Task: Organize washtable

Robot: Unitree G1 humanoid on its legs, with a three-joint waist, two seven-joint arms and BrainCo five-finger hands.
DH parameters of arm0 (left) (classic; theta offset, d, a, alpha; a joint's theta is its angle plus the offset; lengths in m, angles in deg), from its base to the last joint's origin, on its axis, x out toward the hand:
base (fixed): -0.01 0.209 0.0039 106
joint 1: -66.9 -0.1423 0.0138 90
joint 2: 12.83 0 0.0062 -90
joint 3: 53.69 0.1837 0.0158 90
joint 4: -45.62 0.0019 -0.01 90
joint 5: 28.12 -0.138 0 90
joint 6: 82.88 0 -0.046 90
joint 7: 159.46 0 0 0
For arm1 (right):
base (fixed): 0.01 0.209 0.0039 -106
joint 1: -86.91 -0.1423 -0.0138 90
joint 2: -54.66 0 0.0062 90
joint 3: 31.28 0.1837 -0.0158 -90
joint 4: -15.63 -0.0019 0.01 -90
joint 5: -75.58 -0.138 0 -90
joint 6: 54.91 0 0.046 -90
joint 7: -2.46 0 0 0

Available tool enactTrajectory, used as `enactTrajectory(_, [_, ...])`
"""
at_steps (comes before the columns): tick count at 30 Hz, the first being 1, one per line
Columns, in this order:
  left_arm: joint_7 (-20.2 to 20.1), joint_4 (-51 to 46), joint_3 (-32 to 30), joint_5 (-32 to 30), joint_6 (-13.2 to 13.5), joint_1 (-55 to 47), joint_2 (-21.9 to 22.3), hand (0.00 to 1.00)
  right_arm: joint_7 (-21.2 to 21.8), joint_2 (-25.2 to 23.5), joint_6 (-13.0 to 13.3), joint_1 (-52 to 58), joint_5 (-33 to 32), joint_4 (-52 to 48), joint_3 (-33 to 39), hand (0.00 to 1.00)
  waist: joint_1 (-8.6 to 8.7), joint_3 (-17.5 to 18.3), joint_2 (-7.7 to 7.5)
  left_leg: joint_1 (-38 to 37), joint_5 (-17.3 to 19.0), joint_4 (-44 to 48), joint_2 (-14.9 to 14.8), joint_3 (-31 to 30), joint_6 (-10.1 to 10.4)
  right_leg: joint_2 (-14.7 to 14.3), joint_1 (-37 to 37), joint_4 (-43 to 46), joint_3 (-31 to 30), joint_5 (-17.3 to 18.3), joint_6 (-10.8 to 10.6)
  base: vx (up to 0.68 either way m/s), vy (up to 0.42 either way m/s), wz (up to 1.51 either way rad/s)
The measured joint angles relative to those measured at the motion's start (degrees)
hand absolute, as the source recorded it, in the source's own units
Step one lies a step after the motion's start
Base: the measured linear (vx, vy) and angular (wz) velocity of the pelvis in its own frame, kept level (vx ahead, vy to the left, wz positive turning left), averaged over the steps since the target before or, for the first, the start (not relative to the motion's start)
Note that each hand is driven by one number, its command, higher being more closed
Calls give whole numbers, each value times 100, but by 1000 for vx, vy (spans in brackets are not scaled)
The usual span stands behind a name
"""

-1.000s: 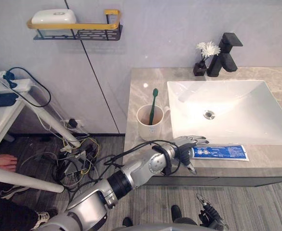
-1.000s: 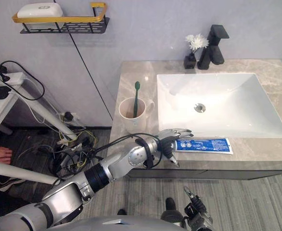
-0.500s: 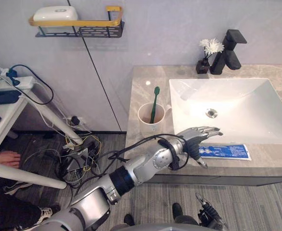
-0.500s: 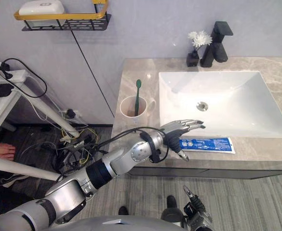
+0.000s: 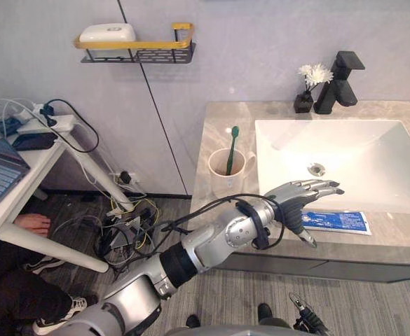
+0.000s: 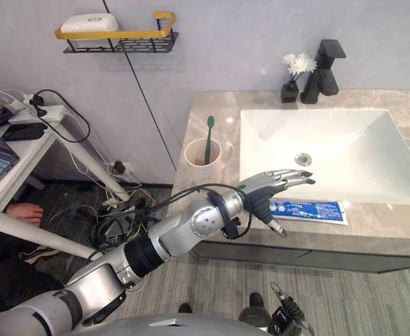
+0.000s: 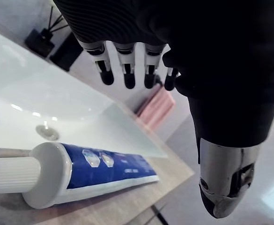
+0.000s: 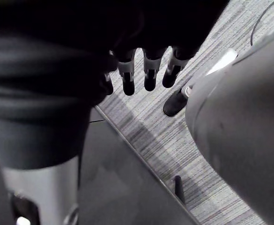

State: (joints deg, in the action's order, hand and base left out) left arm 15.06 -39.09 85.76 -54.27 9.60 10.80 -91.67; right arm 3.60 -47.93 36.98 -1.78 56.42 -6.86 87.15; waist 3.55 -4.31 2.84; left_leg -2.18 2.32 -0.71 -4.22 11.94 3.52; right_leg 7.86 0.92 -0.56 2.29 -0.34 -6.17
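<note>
Just before the sink (image 5: 345, 154), above the toothpaste (image 5: 334, 221) lying flat on the counter (image 5: 222, 122), my left hand (image 5: 299, 199) hovers with fingers (image 7: 129, 77) straight and empty, likely poised to grasp it; my right hand (image 8: 149, 77) hangs loose.

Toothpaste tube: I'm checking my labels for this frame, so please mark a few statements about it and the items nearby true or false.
The toothpaste tube lies on the counter in front of the sink. True.
The left robot hand is curled round the tube. False: it hovers open above it.
The green toothbrush lies in the sink. False: it stands in the cup.
The tube's white cap is on. True.
</note>
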Motion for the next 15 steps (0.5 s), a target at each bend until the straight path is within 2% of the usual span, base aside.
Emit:
enactTrajectory(5, [-6, 86, 32, 0, 0, -2, 9, 0, -5, 2, 0, 38, 0, 2, -108, 0, 3, 93, -32, 29, 0, 1, -1, 0, 0, -1, 26, -3, 3, 0, 0, 0, 0, 0])
enactTrajectory(15, [-6, 878, 67, -2, -14, -78, -45, 0, -9, 9, -3, -2, 0, -6, -71, 0, 63, 113, -76, -21, -73, -140, 0, 37, 26, -37, 3, -140, 8, -85, 28, -2, 0, 0])
